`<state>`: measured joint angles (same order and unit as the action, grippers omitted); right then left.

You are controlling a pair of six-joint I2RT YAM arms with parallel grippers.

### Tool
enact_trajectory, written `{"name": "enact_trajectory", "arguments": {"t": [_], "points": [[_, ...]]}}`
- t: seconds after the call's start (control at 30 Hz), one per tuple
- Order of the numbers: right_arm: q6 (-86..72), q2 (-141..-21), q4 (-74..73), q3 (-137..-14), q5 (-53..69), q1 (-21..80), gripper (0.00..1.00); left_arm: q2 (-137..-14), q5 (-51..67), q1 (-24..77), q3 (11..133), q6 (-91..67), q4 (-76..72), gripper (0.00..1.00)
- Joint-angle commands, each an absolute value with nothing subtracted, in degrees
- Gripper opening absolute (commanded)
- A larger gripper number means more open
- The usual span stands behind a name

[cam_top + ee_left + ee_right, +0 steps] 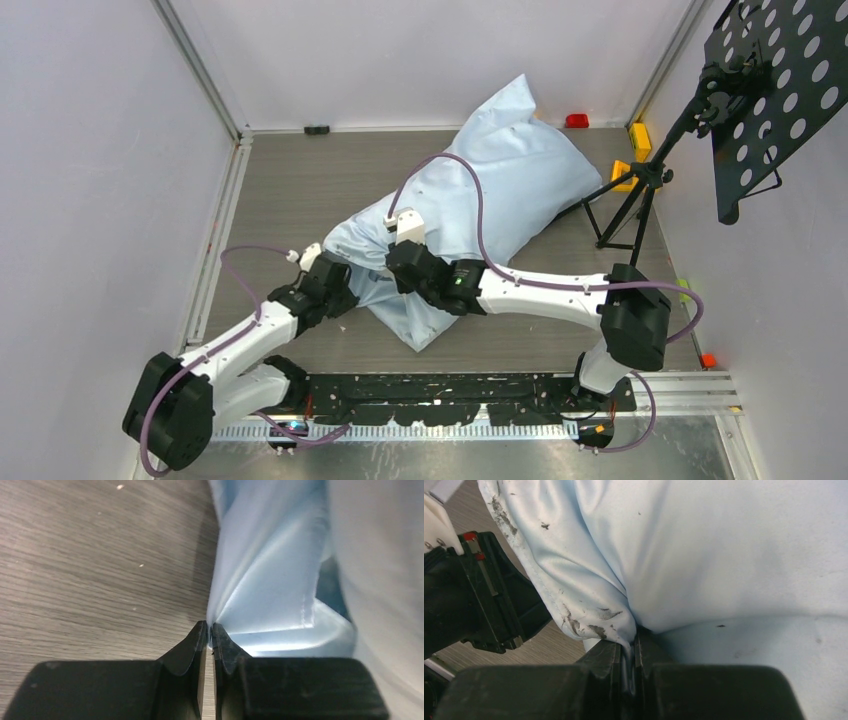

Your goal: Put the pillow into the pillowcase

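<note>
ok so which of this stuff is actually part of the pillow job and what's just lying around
job: pillowcase; left pincer and right pincer, both pinching its cloth
lying about: black tripod stand, red block, yellow blocks

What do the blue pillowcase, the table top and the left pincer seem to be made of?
The pillowcase: thin woven cloth, perhaps cotton or a blend, with a slight sheen. It falls in soft folds and carries dark smudges. The table: probably grey wood-grain laminate, matte, with fine streaks. The left pincer: black hard plastic, it seems, smooth and matte, with moulded edges.
</note>
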<state>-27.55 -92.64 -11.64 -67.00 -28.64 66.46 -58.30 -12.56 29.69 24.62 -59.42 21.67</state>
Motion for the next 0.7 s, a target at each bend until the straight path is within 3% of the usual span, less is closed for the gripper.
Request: {"name": "enact_trajectory", "arguments": {"t": [0.0,0.37,0.67], "points": [[-29.7,-92.6,-8.0,-69.8,-29.0,65.9,0.0,-54.7,-12.1,29.6,29.7,-56.8,24.9,0.13],[-29.7,-93.7,-7.1,-70.6,-28.2,65.8,0.0,-48.9,-12.2,29.5,35.6,-54.2,34.4,0.22],[-30.5,-93.8,-7.1,-70.7,-28.1,65.8,0.0,-57.9,-9.6,30.4,38.3,-51.7,24.6,0.26]]}}
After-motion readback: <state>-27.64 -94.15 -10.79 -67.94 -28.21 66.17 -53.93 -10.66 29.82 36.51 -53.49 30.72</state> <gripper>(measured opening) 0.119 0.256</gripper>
